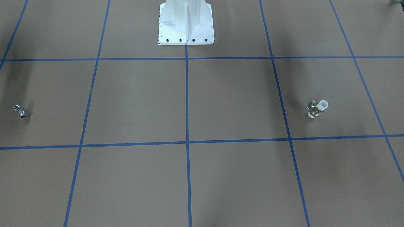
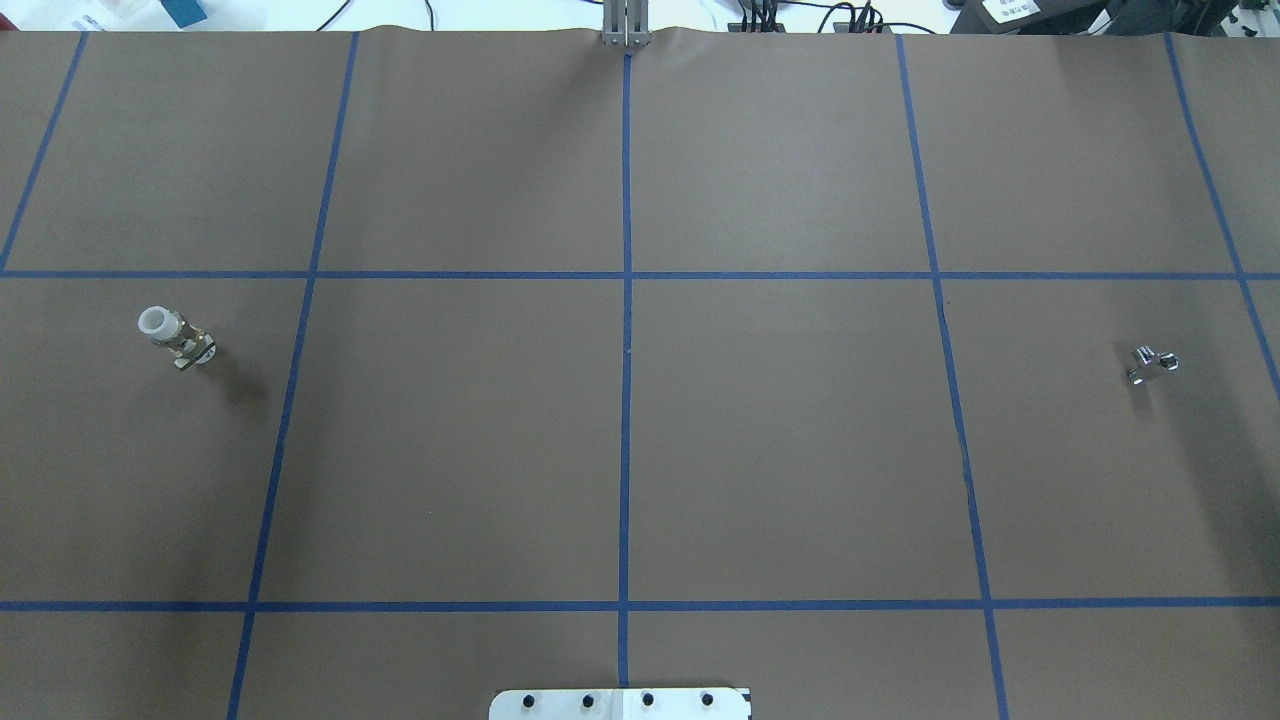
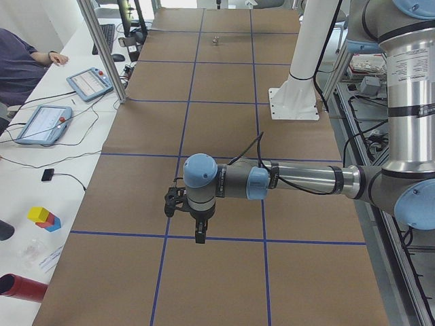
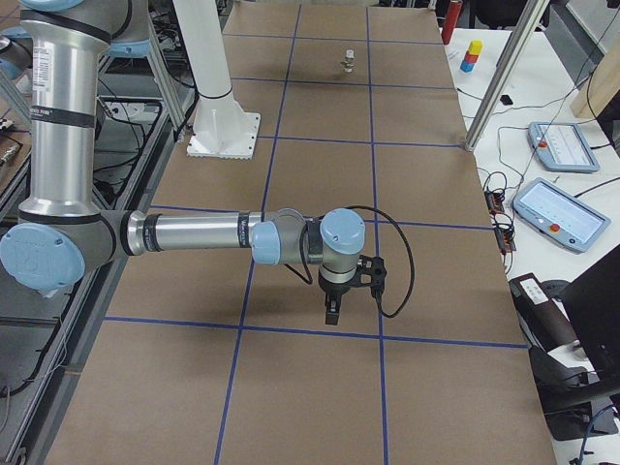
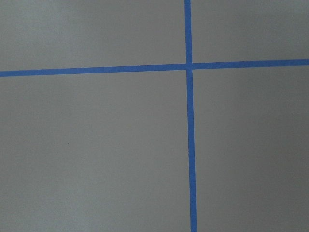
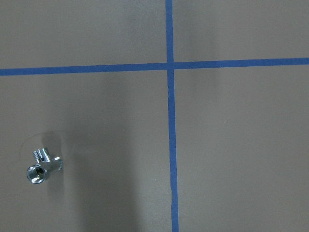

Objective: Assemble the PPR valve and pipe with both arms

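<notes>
Taped table is carrying PPR valve and pipe well apart, flanking pedestal; can't tell left gripper or right gripper closure; tiny pipe risking rolling under off-centre pinch.

the ppr valve sits near the desk's left edge, one white round end showing. the pipe lies near the right edge, well apart from the valve. blue tape lines grid the brown surface. a white bolted plate sits mid near edge.
</notes>
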